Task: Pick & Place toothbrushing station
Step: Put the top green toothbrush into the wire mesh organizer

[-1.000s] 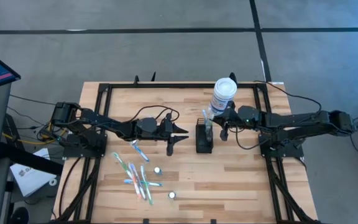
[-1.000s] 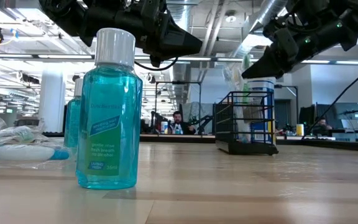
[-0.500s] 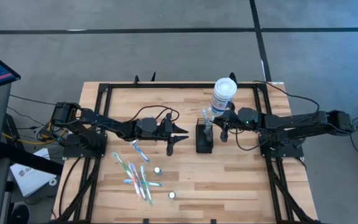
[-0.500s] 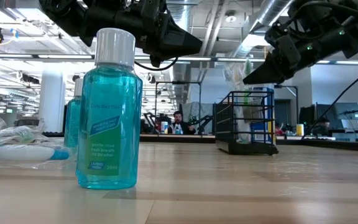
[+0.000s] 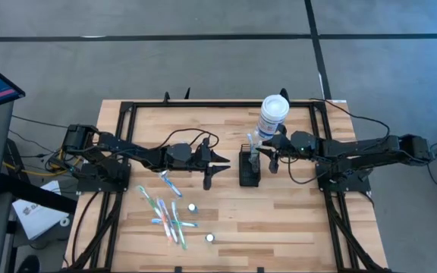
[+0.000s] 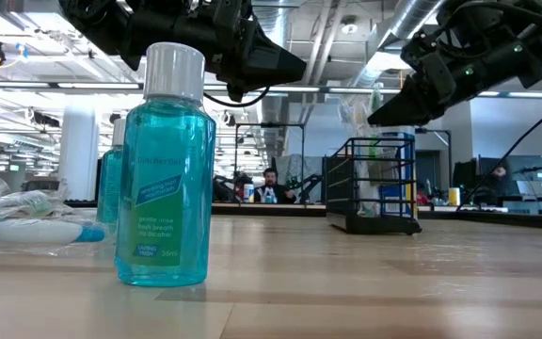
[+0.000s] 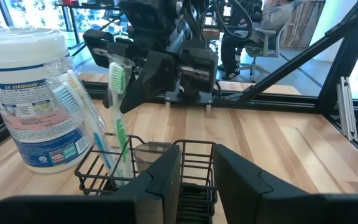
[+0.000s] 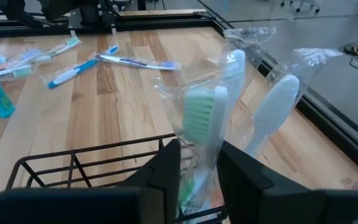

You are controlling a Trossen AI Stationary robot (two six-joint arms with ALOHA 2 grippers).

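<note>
While both grippers hover parted by the toothbrushing station (image 5: 249,168), I see a slatted wooden table (image 5: 294,220) and grey floor (image 5: 203,61) beyond.

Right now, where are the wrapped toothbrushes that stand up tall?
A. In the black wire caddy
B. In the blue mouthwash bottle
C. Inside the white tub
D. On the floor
A. In the left wrist view, the wrapped toothbrushes stand upright in the black wire caddy, beside the white tub, with the right tool just behind them.
</note>
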